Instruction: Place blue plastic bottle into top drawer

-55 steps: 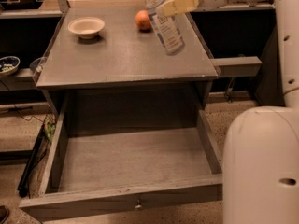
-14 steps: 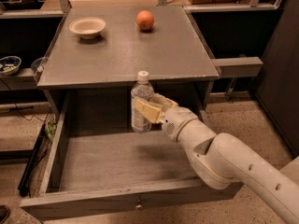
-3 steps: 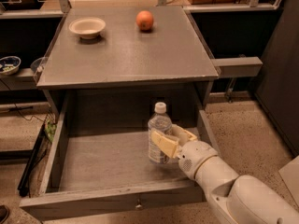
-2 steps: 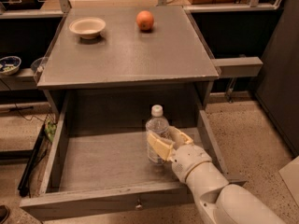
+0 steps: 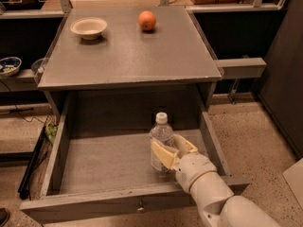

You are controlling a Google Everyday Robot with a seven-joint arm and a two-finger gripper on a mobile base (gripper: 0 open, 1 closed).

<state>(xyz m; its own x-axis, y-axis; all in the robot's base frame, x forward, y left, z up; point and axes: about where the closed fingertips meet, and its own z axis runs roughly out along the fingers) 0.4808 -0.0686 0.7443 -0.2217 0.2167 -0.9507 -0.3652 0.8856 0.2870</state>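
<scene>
Lowered since the earlier frame, the blue plastic bottle (image 5: 161, 138) stands upright inside the top drawer (image 5: 104, 162), clasped by the gripper (image 5: 172, 151). Seat its base flat before releasing.

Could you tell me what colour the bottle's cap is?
White cap, camera view; the gripper holds the blue plastic bottle in the top drawer.

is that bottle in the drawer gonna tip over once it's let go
Probably tippy: the blue plastic bottle stands upright, tall and slim, in the top drawer. Thin clear plastic, so likely light and slightly squashy. The pincer is clamped low on its body; smooth sides might slip.
</scene>
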